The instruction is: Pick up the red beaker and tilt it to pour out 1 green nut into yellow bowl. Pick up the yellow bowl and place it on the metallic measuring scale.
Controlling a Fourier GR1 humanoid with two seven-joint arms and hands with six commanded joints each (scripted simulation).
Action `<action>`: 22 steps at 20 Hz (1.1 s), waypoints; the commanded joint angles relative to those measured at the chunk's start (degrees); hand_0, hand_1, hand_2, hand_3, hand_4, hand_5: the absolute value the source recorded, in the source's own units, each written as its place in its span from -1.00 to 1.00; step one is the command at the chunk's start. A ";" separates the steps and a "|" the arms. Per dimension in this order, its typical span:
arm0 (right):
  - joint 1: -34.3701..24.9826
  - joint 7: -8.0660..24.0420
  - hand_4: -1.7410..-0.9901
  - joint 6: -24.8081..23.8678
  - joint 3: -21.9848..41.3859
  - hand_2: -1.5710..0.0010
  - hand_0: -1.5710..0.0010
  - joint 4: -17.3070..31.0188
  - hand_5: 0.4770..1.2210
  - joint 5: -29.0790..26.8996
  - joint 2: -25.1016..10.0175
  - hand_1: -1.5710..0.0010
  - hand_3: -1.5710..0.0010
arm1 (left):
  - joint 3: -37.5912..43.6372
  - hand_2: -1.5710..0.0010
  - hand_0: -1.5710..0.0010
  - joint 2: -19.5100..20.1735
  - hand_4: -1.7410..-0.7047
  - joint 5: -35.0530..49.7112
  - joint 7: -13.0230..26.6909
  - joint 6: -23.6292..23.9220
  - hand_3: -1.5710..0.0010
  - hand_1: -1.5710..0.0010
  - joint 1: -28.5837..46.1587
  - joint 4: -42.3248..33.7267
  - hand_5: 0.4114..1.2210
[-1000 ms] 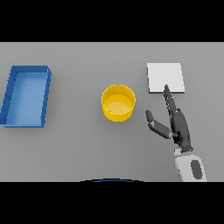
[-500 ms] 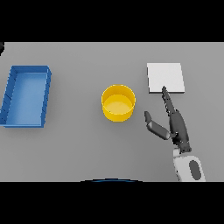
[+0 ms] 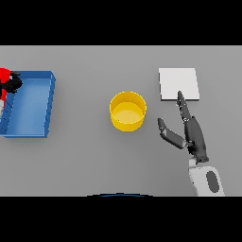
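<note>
Judging by the layout, little is done: the bowl (image 3: pixel 127 110) sits on the counter (image 3: pixel 94 160), apart from the scale (image 3: pixel 178 84). A red beaker (image 3: pixel 4 75) shows at the left edge by a dark left hand (image 3: pixel 12 83), grip unclear. The right hand (image 3: pixel 189 132) rests open.

Blue tray (image 3: pixel 29 130) lies at the table's (image 3: pixel 94 160) left edge, open side up, long axis running front to back. Table surface is grey.
</note>
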 commanded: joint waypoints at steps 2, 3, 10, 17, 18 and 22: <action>0.19 -0.21 0.54 -0.50 0.74 1.00 1.00 0.41 -0.48 1.03 0.56 1.00 1.00 | -1.34 -0.90 -1.00 3.11 -0.17 0.86 -1.55 -3.34 -0.58 -0.97 1.98 -5.07 -0.11; -0.11 -0.28 0.55 -0.52 0.45 1.00 1.00 0.49 -0.48 1.06 0.12 1.00 1.00 | -1.75 -0.67 -0.90 4.58 0.13 0.91 -3.20 -5.31 -0.40 -0.76 3.02 -7.50 -0.19; 0.49 -1.29 0.58 -0.12 0.56 1.00 1.00 0.08 -0.43 0.69 -0.09 1.00 1.00 | -3.24 0.65 0.58 7.53 0.91 1.47 -4.73 -13.70 0.70 0.63 4.35 -9.58 -0.42; 0.45 1.59 0.51 -1.15 1.07 1.00 1.00 -0.66 -0.48 2.90 -0.36 1.00 1.00 | -3.37 0.93 0.91 4.56 0.99 -1.89 -6.90 -9.81 0.94 0.92 1.73 -5.34 -0.39; 0.84 1.63 0.54 -1.42 2.29 1.00 1.00 -0.69 -0.46 5.10 -0.63 1.00 1.00 | -3.18 0.94 0.93 4.42 0.99 -1.68 -8.48 -8.97 0.95 0.94 2.73 -6.16 -0.38; -3.26 1.24 0.56 4.28 4.70 1.00 1.00 -0.51 -0.32 7.73 -5.98 1.00 1.00 | -2.77 0.98 0.97 5.03 0.99 -1.82 -9.35 -7.20 0.98 0.97 3.44 -7.28 -0.31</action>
